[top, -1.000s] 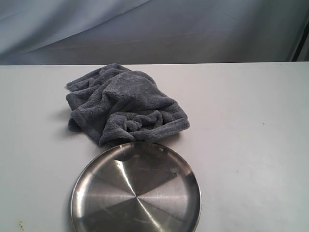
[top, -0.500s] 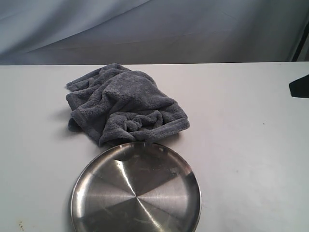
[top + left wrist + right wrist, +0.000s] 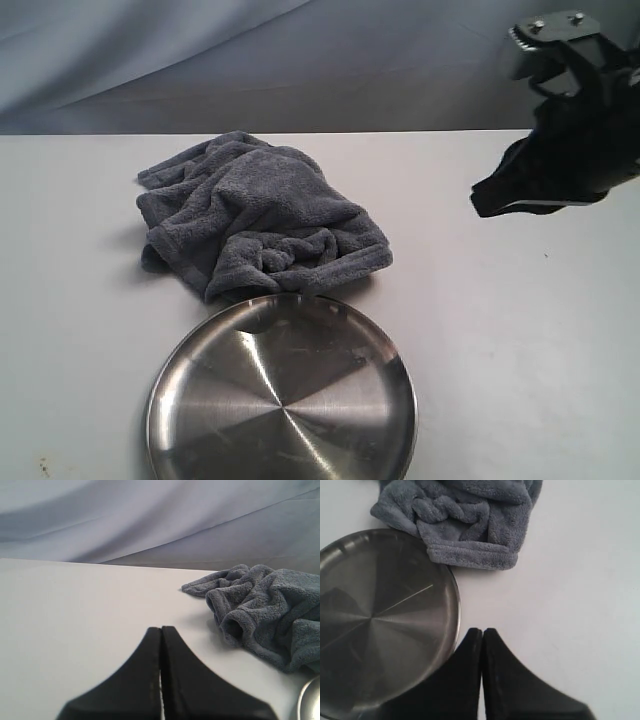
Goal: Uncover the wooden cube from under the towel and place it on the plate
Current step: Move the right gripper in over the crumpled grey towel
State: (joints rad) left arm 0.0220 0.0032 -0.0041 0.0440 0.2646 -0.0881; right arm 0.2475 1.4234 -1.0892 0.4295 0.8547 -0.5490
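White table, draped grey-blue backdrop cloth behind it

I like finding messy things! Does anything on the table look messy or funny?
Yes: the dark grey towel is scrunched into a lumpy heap instead of lying flat, and its hem reaches the rim of the steel plate. The plate is empty, with a few smudges. Nothing is spilled or broken.
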